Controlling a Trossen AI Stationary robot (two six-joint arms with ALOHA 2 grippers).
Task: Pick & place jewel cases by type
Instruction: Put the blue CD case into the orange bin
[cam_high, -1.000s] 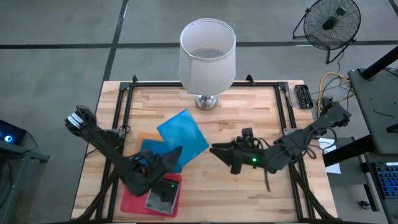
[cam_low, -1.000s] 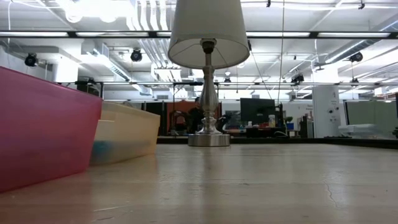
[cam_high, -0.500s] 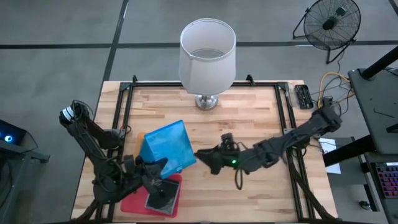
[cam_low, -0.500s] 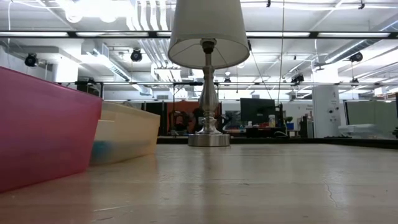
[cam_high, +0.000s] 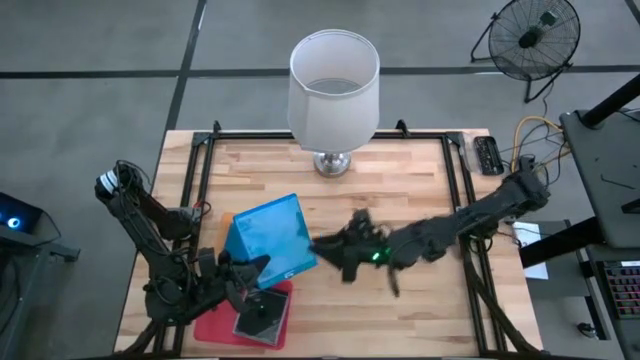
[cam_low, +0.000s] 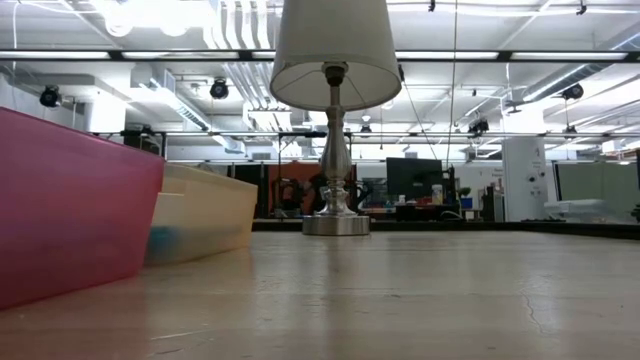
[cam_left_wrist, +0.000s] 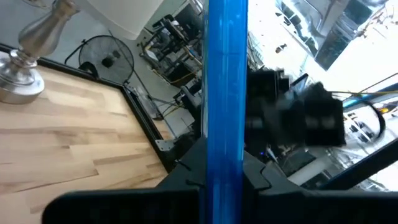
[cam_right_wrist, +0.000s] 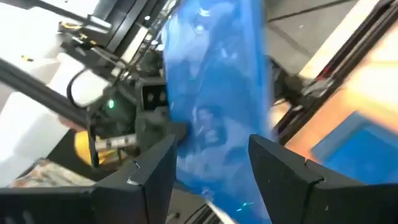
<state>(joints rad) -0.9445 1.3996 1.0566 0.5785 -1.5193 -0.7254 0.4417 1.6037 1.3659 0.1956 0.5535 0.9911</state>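
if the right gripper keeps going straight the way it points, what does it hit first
Most likely the blue case that the left gripper holds up: it stands right ahead of the right gripper, whose jaws are open. How near it is cannot be told.

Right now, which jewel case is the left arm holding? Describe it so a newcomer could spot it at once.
Start at the white-shaded lamp at the table's far edge and come toward the near left corner. There the left end effector is shut on a bright blue jewel case, held up above the orange tray. Unlike the dark case in the pink tray, it is opaque blue.
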